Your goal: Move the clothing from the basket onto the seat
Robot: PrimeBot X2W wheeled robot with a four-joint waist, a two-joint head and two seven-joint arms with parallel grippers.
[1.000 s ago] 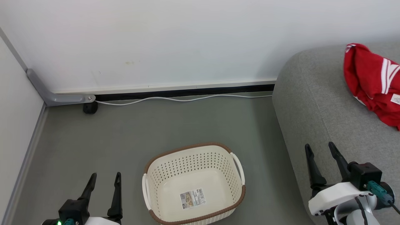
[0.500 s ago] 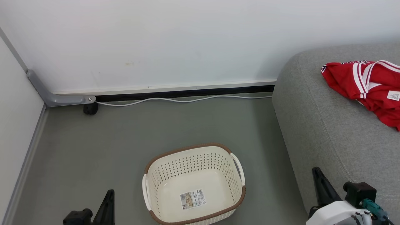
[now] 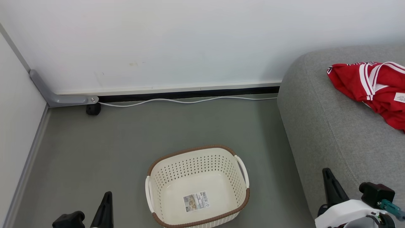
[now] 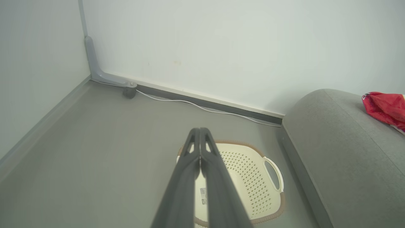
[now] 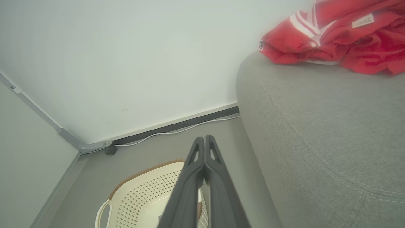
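Both grippers closed, nothing held. Left gripper (image 4: pixel 200 130): its two long dark fingers are pressed together at the tips, with a gap between them lower down, hanging over the grey floor (image 3: pixel 126 142) at about 8 o'clock from the cream perforated plastic laundry basket with brown woven-look rim (image 3: pixel 196 164). Right gripper (image 5: pixel 205 137): same, fingers pinched together tip to tip, sitting at about 4 o'clock from the basket, against the front face of the large grey woven-fabric sofa (image 3: pixel 319 126). The basket stands upright on the floor at 6 o'clock in the head view. No fabric in it, just a paper label (image 3: pixel 196 201) lying on its floor. White side handles (image 3: pixel 243 171) at its 3 and 9 o'clock. The red clothing with red-white striped trim (image 3: pixel 376 87) is on the sofa seat, crumpled in a heap at about 2 o'clock from the basket and well apart from it, partly cut off by the right edge of the head view. A white tag shows on it; can't tell if it's one garment or two. The sofa is just beside the basket at 3 o'clock, not touching. A thin white cable (image 3: pixel 183 101) runs along the wall base at 12 o'clock. A grey angled bracket (image 3: pixel 57 98) with a black foot (image 3: pixel 93 109) is at 10 o'clock in the corner.
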